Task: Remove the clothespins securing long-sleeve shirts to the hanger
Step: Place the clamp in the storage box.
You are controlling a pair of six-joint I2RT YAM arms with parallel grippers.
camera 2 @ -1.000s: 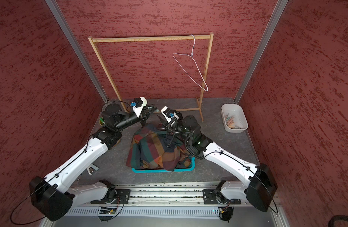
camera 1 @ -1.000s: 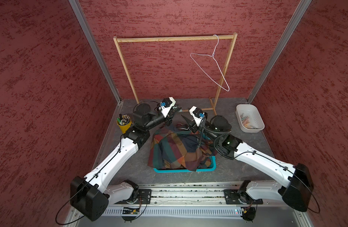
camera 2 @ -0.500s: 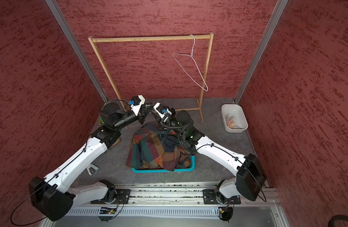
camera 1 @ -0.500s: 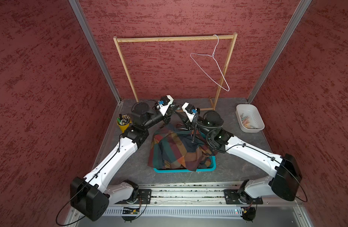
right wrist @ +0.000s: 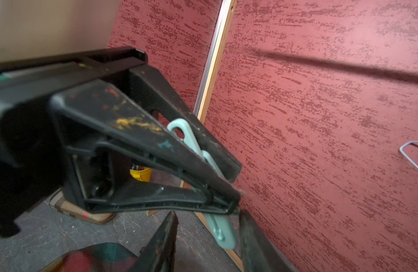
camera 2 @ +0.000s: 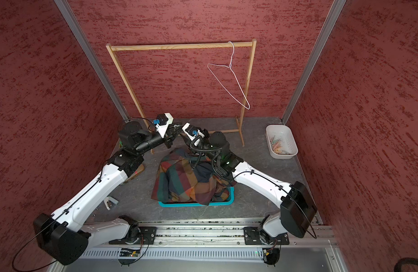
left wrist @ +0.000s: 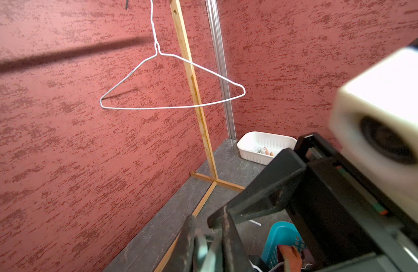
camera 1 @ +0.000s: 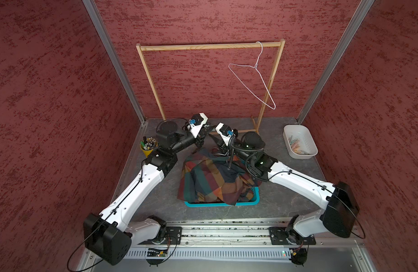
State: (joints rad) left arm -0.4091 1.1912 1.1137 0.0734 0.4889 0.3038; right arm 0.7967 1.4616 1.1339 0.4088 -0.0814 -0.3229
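Note:
A pale mint clothespin (right wrist: 221, 232) is pinched in my left gripper (left wrist: 206, 221), which is shut on it; the same clothespin (left wrist: 204, 249) shows between that gripper's fingers. Its free end hangs between the fingers of my right gripper (right wrist: 206, 226), whose jaws stand apart and open around it. The two grippers meet nose to nose at the back of the table, left gripper (camera 1: 209, 129) and right gripper (camera 1: 215, 141). The plaid long-sleeve shirts (camera 1: 215, 179) lie heaped in a teal basket (camera 1: 222, 203). A bare white wire hanger (camera 1: 255, 80) hangs from the wooden rack (camera 1: 210, 46).
A white tray (camera 1: 300, 143) with several clothespins stands at the back right. A yellow cup of pens (camera 1: 148, 148) sits at the back left beside my left arm. The rack's feet and posts run along the back wall, close behind both grippers.
My right gripper has swung left and closed in on the left gripper, bringing its jaws around the clothespin's end. The left gripper has barely shifted.

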